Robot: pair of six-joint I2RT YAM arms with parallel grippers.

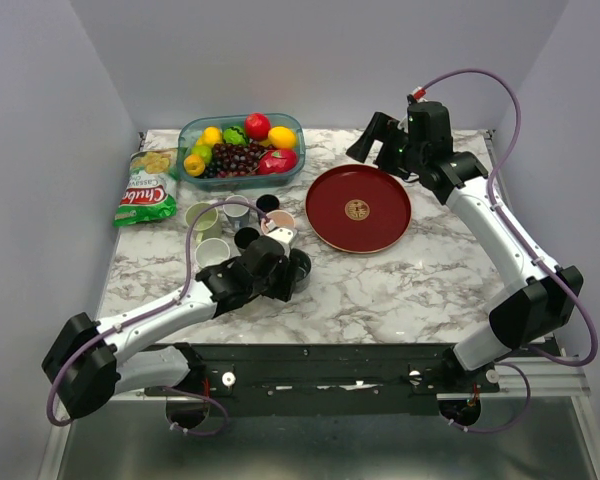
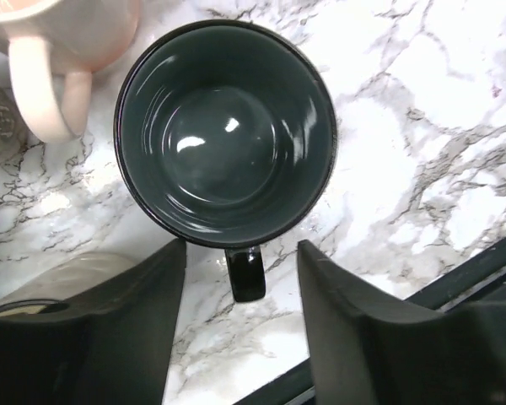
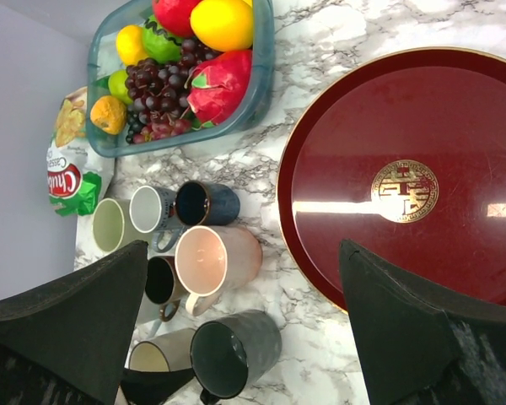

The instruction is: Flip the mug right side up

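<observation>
The dark grey mug (image 1: 298, 268) stands right side up on the marble table, mouth up; it also shows in the left wrist view (image 2: 228, 126) and the right wrist view (image 3: 236, 350). My left gripper (image 1: 285, 272) hangs just above it, open; in its wrist view (image 2: 241, 246) the fingers stand on either side of the mug's handle (image 2: 246, 274) without touching it. My right gripper (image 1: 365, 140) is open and empty, raised over the far right of the table beyond the red tray; its own view (image 3: 243, 245) looks down on the mugs.
A pink mug (image 1: 280, 222) and several other upright mugs (image 1: 220, 225) stand close to the left of the dark mug. A red round tray (image 1: 380, 225) lies at centre right. A fruit container (image 1: 290, 172) and a chips bag (image 1: 145, 190) are at the back left.
</observation>
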